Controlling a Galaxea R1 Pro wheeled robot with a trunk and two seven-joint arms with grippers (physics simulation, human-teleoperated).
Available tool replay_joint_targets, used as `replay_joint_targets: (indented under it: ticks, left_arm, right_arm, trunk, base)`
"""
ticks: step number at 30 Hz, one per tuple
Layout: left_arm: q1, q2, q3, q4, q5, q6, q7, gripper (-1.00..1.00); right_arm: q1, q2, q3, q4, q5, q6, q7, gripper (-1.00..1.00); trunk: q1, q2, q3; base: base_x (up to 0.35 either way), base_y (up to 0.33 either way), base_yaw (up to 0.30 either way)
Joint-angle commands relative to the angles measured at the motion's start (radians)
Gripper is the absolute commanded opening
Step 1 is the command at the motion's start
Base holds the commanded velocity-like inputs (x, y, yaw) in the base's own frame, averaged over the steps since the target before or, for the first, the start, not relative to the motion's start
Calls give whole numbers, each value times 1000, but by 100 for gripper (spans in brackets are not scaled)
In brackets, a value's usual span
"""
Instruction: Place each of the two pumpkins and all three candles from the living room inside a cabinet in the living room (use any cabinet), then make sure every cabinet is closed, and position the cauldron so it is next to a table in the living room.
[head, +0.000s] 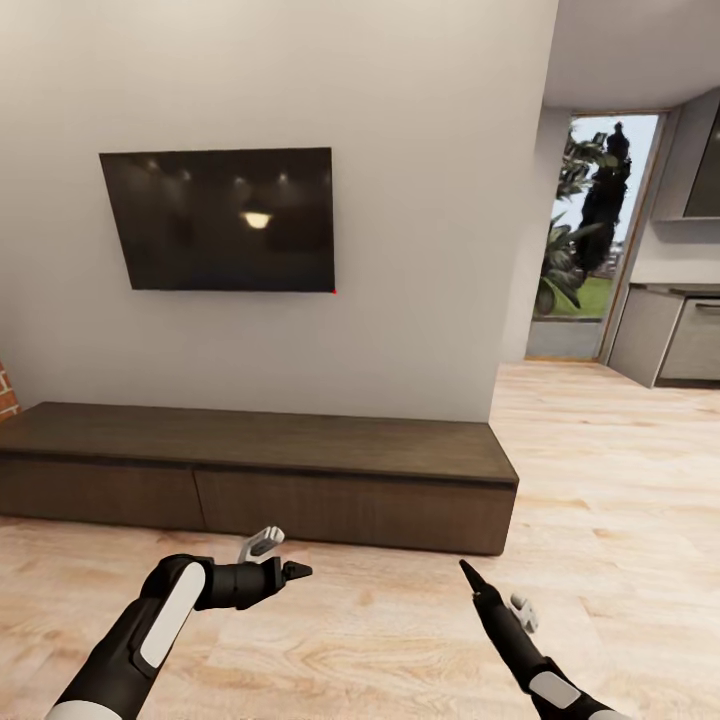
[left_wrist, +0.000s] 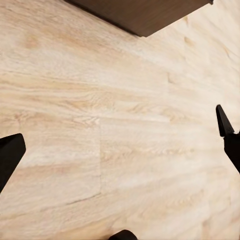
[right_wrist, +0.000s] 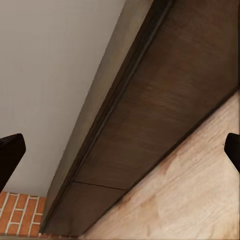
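Both end effectors, left and right, gape empty before closed cabinet.

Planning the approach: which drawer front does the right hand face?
The right-hand dark-brown wooden drawer front; right hand sits before it, the left front lies farther.

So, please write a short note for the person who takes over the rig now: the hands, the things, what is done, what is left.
Left hand: open, holding nothing, low over the wood floor.
Right hand: open, holding nothing, aimed at the cabinet.
Cabinet: straight ahead under the TV; the fronts in view look shut, top bare.
Pumpkins, candles, cauldron, table: not seen from here.
Done: nothing can be confirmed.
Left: find, stow, close, place the cauldron.
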Motion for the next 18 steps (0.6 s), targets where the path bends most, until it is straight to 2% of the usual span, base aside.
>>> replay_joint_targets:
  ticks: [1,4,6,8,9,12,15,18]
  left_arm:
    - [-1,1,-1,0,-8,2,-9,100]
    - [-1,0,-2,0,-2,3,-27,100]
    - [0,4,-3,0,22,3,-71,100]
    - [3,11,-7,0,56,4,-149,100]
    - [3,12,-8,0,60,4,-161,100]
    - [5,15,-10,2,72,4,-213,100]
    - [5,16,-10,1,76,4,-259,100]
    - [6,17,-10,2,77,4,-305,100]
  right_arm:
    - [-1,0,9,1,-3,-22,1,100]
    - [-1,-1,1,1,-10,-39,7,100]
    - [-1,-1,-2,1,-13,-39,14,100]
    - [-1,-1,-4,1,-27,-37,40,100]
    - [-1,-1,-6,1,-35,-37,50,100]
    - [-1,-2,-18,1,-95,-25,134,100]
    - [-1,-2,-22,1,-123,4,179,100]
    - [-1,-1,-23,1,-130,9,190,100]
  trunk:
    - [4,-8,-4]
    - [15,-29,-14]
    - [23,-43,-20]
    - [31,-57,-26]
    - [34,-64,-29]
    - [46,-85,-39]
    - [57,-106,-48]
    - [69,-127,-58]
  base:
    - [0,0,0]
    - [0,0,0]
    - [0,0,0]
    - [0,0,0]
    - [0,0,0]
    - [0,0,0]
    - [0,0,0]
    - [0,0,0]
